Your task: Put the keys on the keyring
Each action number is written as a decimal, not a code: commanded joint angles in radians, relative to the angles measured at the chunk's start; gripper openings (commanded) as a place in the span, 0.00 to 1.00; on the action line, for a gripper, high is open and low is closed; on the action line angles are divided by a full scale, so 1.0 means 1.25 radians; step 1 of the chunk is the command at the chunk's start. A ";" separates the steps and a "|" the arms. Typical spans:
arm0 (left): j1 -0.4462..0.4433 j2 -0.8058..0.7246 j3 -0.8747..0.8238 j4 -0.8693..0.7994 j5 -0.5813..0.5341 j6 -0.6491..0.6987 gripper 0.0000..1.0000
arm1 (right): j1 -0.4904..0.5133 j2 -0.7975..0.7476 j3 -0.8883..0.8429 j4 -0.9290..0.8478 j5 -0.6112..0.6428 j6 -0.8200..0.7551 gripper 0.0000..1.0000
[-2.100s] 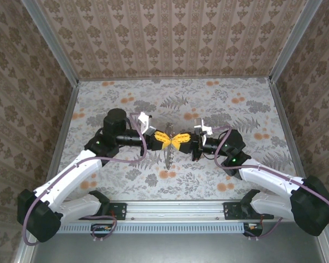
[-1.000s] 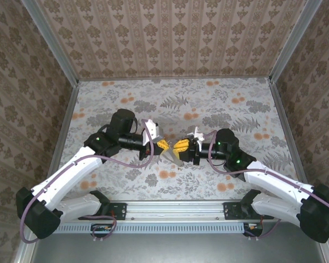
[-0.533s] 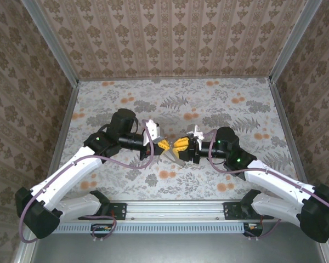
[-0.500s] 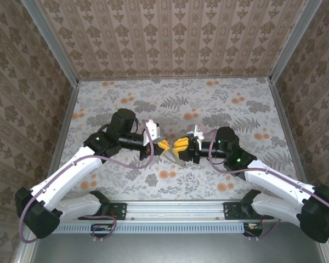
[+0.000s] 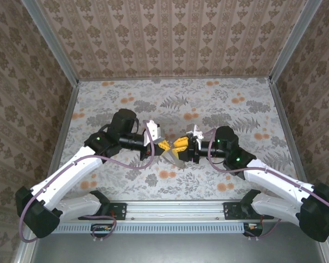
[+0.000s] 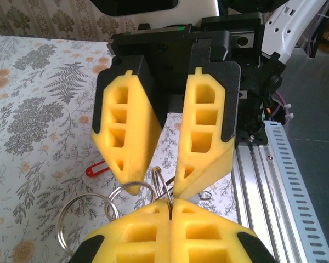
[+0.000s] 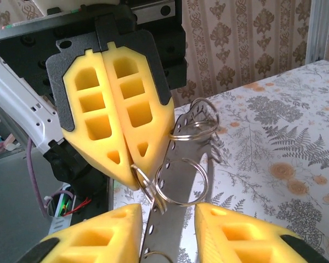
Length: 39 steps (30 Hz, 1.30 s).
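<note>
Change: right gripper (image 5: 178,145) has stayed close to the left gripper (image 5: 165,147), its fingers parting to a narrow gap.
Meaning: probably regripping; threading not begun.
Left gripper: pinched shut on the keyring (image 7: 207,176), held aloft mid-table.
Key (image 6: 97,169): one, red-tagged, lying on the table (image 6: 33,109) beneath.
Hoops: at least three, linked; one metal strip (image 7: 167,230).
</note>
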 commanded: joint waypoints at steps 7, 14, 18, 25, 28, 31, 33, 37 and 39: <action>-0.008 0.001 0.028 -0.013 0.008 0.026 0.00 | 0.005 -0.020 0.031 0.010 -0.002 -0.008 0.36; -0.014 0.001 0.031 -0.019 0.006 0.029 0.00 | 0.005 -0.015 0.035 0.013 -0.007 -0.013 0.30; -0.017 0.001 0.034 -0.029 0.004 0.033 0.00 | 0.005 -0.009 0.038 0.011 -0.006 -0.015 0.31; -0.019 0.001 0.035 -0.027 0.006 0.034 0.00 | 0.005 -0.003 0.039 0.017 -0.017 -0.016 0.30; -0.019 0.004 0.037 -0.028 0.008 0.035 0.00 | 0.007 -0.004 0.041 0.018 -0.027 -0.016 0.27; -0.019 0.007 0.040 -0.028 0.009 0.035 0.00 | 0.007 -0.002 0.043 0.016 -0.033 -0.018 0.21; -0.020 0.007 0.040 -0.025 0.009 0.034 0.00 | 0.007 -0.002 0.044 0.016 -0.040 -0.020 0.16; -0.020 0.009 0.040 -0.022 0.009 0.031 0.00 | 0.009 -0.007 0.041 0.019 -0.049 -0.026 0.05; -0.020 0.011 0.042 -0.021 0.010 0.030 0.00 | 0.010 -0.010 0.040 0.020 -0.054 -0.028 0.00</action>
